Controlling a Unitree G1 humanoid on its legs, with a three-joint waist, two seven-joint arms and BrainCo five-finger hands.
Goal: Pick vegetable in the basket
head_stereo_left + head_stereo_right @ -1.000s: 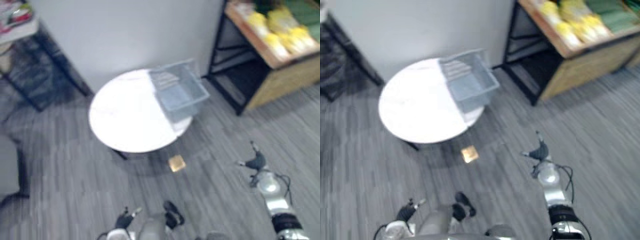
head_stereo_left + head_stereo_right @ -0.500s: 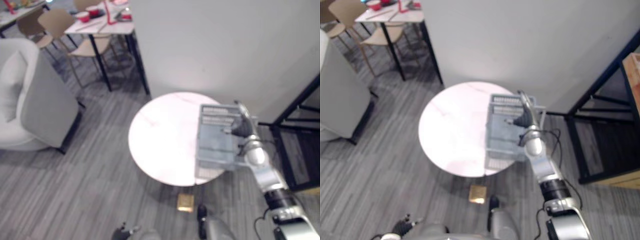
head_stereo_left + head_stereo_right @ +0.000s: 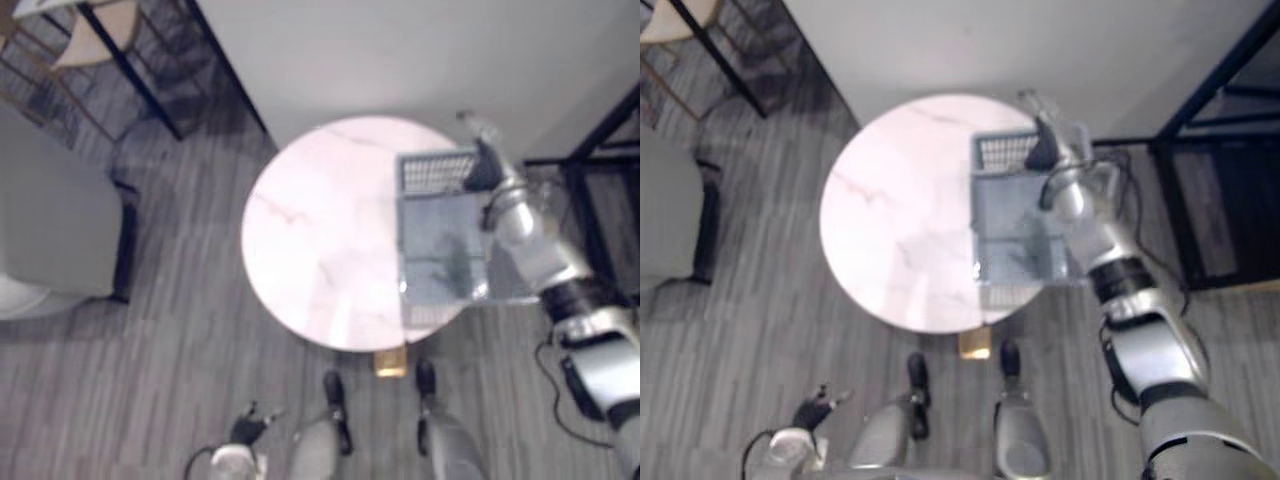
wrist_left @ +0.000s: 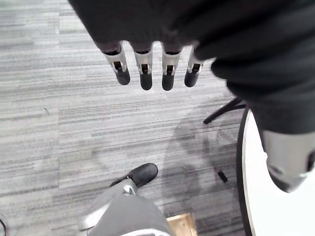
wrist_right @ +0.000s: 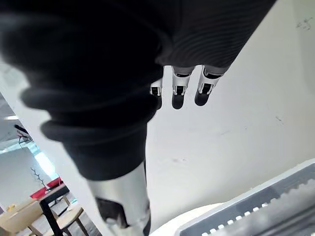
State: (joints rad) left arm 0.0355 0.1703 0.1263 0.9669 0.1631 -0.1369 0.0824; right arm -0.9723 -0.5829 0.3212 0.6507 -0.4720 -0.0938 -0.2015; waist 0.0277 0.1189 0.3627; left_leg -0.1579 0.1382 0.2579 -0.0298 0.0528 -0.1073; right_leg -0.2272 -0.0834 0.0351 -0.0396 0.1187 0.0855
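Note:
A grey slatted plastic basket (image 3: 440,235) sits on the right part of a round white marble table (image 3: 320,240). Its inside shows a bare grey bottom with a dark shadow. My right hand (image 3: 1043,140) hovers over the basket's far rim, close to the white wall. Its fingers (image 5: 178,91) are straight, it is open and it holds nothing; the basket's rim (image 5: 256,211) shows just past them. My left hand (image 3: 245,435) hangs low over the floor near the table's front edge, with its fingers (image 4: 142,73) straight, open and empty.
A grey armchair (image 3: 50,230) stands left of the table. A chair and black table legs (image 3: 110,50) are at the far left. A black shelf frame (image 3: 600,150) stands right of the basket. A small brown box (image 3: 390,362) lies on the floor by the table's front edge.
The camera has swung, so the whole scene shifted. My right arm rose from low over the floor to above the basket and now reaches its far rim. The left hand stayed low.

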